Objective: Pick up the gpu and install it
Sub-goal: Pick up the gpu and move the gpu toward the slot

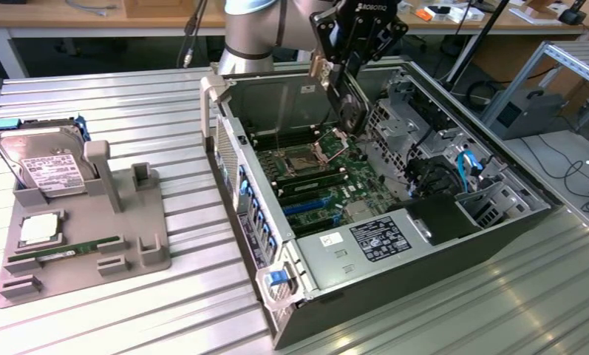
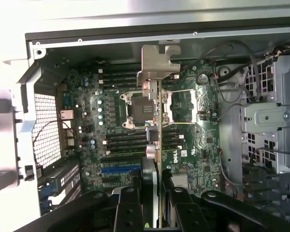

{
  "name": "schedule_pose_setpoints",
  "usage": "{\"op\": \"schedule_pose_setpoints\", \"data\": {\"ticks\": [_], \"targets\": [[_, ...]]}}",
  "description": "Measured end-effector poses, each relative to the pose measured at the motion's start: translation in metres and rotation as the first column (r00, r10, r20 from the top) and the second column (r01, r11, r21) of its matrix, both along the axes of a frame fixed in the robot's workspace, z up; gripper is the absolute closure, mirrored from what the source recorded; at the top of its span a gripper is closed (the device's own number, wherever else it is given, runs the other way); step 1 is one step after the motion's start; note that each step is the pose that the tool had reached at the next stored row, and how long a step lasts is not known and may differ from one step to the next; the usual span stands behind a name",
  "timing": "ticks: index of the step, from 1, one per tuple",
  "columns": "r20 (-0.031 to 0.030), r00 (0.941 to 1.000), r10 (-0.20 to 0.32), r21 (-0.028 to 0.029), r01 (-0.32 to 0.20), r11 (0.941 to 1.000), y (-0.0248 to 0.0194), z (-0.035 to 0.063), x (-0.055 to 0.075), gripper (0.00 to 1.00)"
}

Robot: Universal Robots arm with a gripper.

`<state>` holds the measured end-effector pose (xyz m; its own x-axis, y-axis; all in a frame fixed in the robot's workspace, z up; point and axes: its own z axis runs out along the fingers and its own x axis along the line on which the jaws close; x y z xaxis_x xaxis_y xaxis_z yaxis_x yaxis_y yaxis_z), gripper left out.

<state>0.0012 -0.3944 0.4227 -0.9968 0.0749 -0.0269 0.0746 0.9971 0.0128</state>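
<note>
Over the open case (image 1: 274, 96), the gripper (image 1: 346, 72) holds the gpu (image 1: 352, 109) on edge above the motherboard (image 1: 319, 185).
Risk: the card hangs by the CPU socket (image 2: 135, 108) and looks off any slot. Lowering it skewed could hit board parts or twist it in the grip. The fingers (image 2: 129, 205) are half-closed, pinching the gpu between them, with its bracket end poking out past the tips.

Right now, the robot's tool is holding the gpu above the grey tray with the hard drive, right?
No. The tool holds the gpu above the open computer case, not the grey tray; the exterior view shows it.
</note>
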Motion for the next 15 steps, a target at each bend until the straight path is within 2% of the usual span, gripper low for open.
{"op": "schedule_pose_setpoints", "data": {"ticks": [15], "targets": [[-0.0001, 1.0000, 0.000, -0.0001, 0.000, 1.0000, -0.0008, -0.0076, 0.0014, 0.73]]}}
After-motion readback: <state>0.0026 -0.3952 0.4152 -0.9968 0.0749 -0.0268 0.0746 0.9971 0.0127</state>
